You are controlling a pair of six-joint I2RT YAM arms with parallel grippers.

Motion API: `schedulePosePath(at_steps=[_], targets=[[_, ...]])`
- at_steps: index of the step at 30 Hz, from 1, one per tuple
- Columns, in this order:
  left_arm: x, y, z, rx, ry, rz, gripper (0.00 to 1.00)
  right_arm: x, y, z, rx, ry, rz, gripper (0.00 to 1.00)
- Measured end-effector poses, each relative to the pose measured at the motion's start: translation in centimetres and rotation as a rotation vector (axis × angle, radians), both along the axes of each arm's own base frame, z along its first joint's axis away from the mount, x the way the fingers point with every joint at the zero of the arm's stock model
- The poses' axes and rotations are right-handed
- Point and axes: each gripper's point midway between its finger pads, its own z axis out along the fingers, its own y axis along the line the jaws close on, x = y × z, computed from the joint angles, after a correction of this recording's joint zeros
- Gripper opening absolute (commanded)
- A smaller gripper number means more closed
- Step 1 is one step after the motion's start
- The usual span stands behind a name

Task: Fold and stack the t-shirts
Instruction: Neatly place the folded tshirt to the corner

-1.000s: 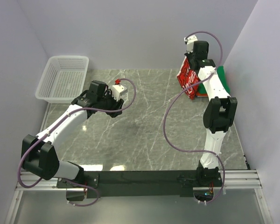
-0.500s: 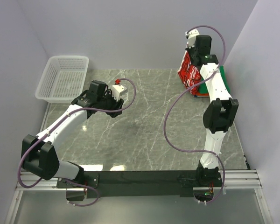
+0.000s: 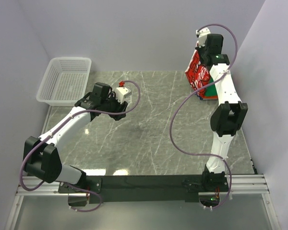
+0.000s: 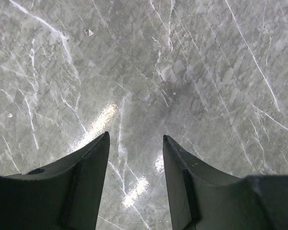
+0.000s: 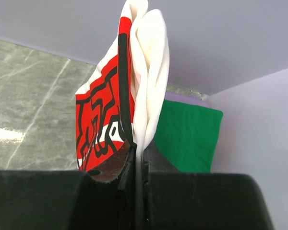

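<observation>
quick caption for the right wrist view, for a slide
Right hand pinching a red-and-white printed t-shirt, folded green tee beyond it

The bench (image 4: 206, 72) looks glossy, smooth, grey-veined stone; white tee (image 5: 151, 57) soft matt cloth; basket (image 3: 69, 59) white plastic mesh.

The white plastic mesh basket (image 3: 65, 80) sits at the grey marbled table's (image 3: 153, 134) far left corner, the folded green t-shirt (image 5: 189, 136) lies at its far right corner, and the white red-printed t-shirt (image 3: 198, 71) hangs from the right gripper (image 5: 136, 153) just left of it.
</observation>
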Motion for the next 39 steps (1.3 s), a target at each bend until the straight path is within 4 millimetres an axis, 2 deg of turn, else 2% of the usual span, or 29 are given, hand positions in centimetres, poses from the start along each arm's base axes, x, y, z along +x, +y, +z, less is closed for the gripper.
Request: schedulePosePath(at_steps=[9, 17, 24, 28, 35, 39], targets=[[0.2, -0.1, -0.1, 0.001, 0.004, 0.000, 0.53, -0.2, -2.4, -0.2, 0.008, 0.006, -0.031, 0.00], [0.5, -0.2, -0.3, 0.005, 0.011, 0.000, 0.53, -0.1, -6.9, 0.1, -0.021, -0.015, -0.079, 0.00], [1.0, -0.5, -0.1, 0.008, 0.019, -0.001, 0.53, 0.3, -10.4, -0.7, -0.043, -0.026, -0.110, 0.00], [1.5, -0.7, 0.1, 0.006, 0.019, 0.000, 0.53, 1.1, -11.9, -3.4, -0.056, 0.002, -0.120, 0.00], [1.6, -0.9, -0.3, 0.002, 0.048, 0.005, 0.53, 1.4, -14.3, -9.8, -0.067, 0.091, -0.146, 0.00], [1.7, -1.0, -0.5, 0.004, 0.058, 0.007, 0.53, 1.2, -15.5, -11.8, -0.091, 0.115, -0.162, 0.00]])
